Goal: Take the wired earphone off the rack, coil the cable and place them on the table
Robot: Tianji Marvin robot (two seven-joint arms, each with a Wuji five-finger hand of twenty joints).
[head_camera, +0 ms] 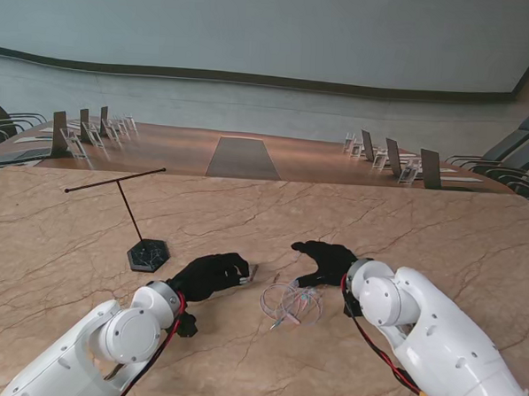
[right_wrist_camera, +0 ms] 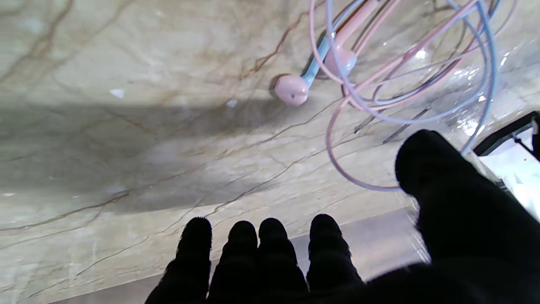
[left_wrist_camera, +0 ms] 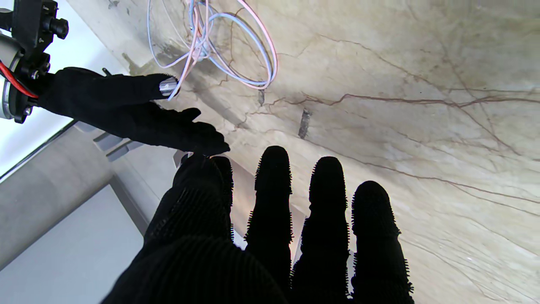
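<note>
Coiled earphone (head_camera: 287,306) lying on the marble table (head_camera: 440,234), both gloved hands beside it; no writing can be read on anything.

Stand view: the left hand (head_camera: 211,274) lies low over the table left of the coil, fingers stretched toward it, holding nothing; the right hand (head_camera: 325,261) sits just beyond the coil, fingers curved and apart, also empty; the bare rack (head_camera: 134,222) stands well to the left. Left wrist view: four fingers (left_wrist_camera: 273,190) spread straight, the pink and blue cable (left_wrist_camera: 236,50) loose on the table ahead. Right wrist view: fingers (right_wrist_camera: 253,245) slightly curled, thumb (right_wrist_camera: 438,169) beside the loops, two pink earbuds (right_wrist_camera: 292,89) resting on the table.
</note>
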